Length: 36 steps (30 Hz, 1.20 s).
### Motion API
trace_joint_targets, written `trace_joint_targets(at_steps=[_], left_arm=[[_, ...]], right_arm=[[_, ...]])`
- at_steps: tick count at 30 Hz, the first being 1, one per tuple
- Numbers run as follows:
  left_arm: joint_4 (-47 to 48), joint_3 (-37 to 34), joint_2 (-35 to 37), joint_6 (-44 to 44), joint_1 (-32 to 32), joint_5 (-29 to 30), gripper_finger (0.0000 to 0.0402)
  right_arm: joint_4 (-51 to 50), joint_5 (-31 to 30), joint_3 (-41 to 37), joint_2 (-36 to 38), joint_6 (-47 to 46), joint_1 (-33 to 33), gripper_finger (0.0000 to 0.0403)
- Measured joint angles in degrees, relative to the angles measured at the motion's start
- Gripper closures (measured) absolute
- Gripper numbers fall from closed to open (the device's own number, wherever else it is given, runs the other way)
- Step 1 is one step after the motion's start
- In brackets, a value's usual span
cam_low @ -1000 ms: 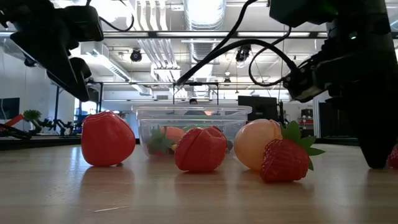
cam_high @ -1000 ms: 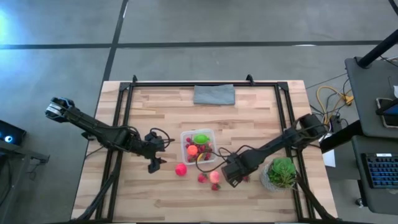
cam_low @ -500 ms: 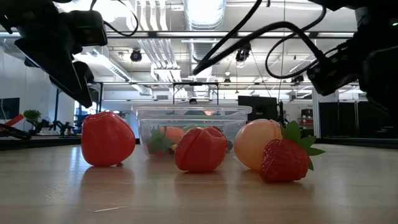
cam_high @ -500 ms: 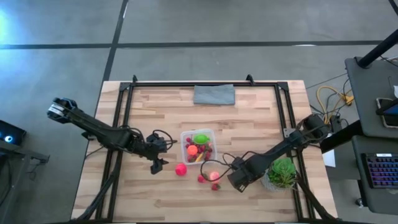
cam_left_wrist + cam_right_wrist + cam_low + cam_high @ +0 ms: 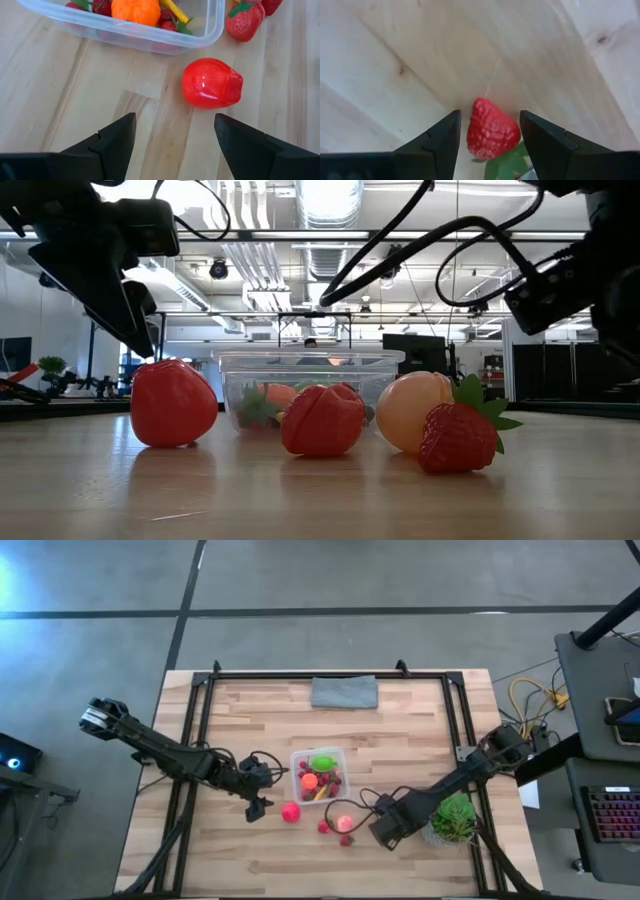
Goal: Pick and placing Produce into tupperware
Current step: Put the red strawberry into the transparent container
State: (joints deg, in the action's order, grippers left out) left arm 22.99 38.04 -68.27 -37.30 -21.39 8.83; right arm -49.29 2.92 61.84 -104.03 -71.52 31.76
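Looking down from the high view, you lose the right gripper (image 5: 385,833) under its own dark wrist, near the potted plant (image 5: 455,817), so the strawberry (image 5: 491,129) it works on shows only in the right wrist view: it sits between the two fingers, which stand partly open with a sliver of wood visible on each side, and you cannot tell whether they touch it. Your left gripper (image 5: 257,808) hangs above the table with its fingers spread wide and nothing between them; the bright pink fruit (image 5: 212,83) lies just ahead of them, close to the tupperware (image 5: 318,775) but outside it. That clear box already holds green, orange and red pieces, hard to separate. A peach ball (image 5: 414,411) and two more strawberries lie loose in front of it.
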Motion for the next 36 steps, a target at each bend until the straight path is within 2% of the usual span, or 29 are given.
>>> trace_joint_targets(at_steps=[22, 36], left_arm=[[0.12, -0.02, 0.00, 0.02, 0.00, -0.10, 0.0146], [0.12, -0.04, 0.00, 0.02, 0.00, -0.12, 0.0146]], right_arm=[[0.01, 0.45, -0.07, 0.00, -0.01, 0.98, 0.0208], [-0.16, 0.52, -0.04, 0.00, -0.45, 0.98, 0.0256]])
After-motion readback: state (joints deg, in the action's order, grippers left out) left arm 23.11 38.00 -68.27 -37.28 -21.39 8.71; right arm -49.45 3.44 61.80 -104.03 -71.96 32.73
